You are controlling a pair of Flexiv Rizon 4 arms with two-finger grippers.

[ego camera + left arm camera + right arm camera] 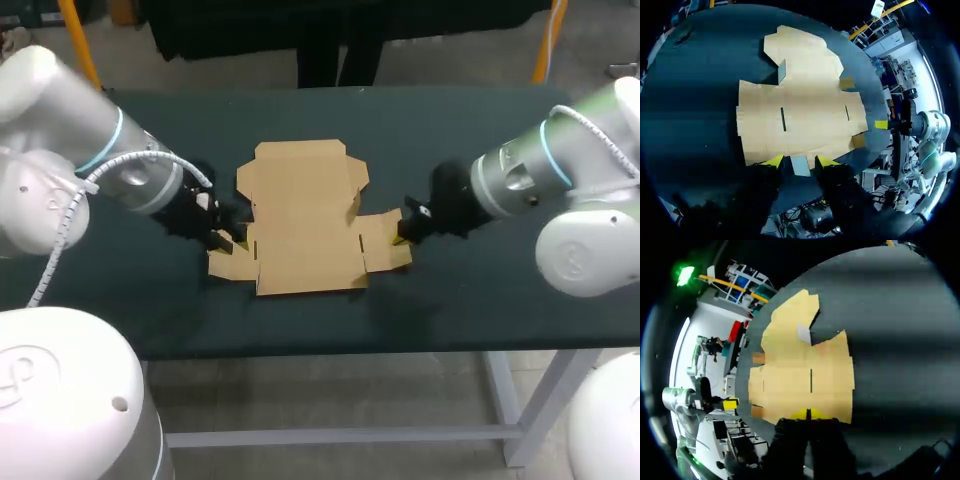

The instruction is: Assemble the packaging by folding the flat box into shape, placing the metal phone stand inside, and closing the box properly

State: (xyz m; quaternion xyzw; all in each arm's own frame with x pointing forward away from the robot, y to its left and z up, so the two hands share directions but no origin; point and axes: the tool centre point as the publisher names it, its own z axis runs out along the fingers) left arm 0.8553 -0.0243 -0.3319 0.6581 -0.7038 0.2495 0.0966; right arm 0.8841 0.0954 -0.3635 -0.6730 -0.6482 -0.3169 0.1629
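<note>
Left claw (230,241) and right claw (402,235) flank the flat box (300,225), seemingly touching.

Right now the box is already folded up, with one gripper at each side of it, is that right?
Not quite. The box is not folded up: it lies flat and open, as the head view shows. The rest holds: the left gripper is at one side of it and the right gripper at the other.
</note>
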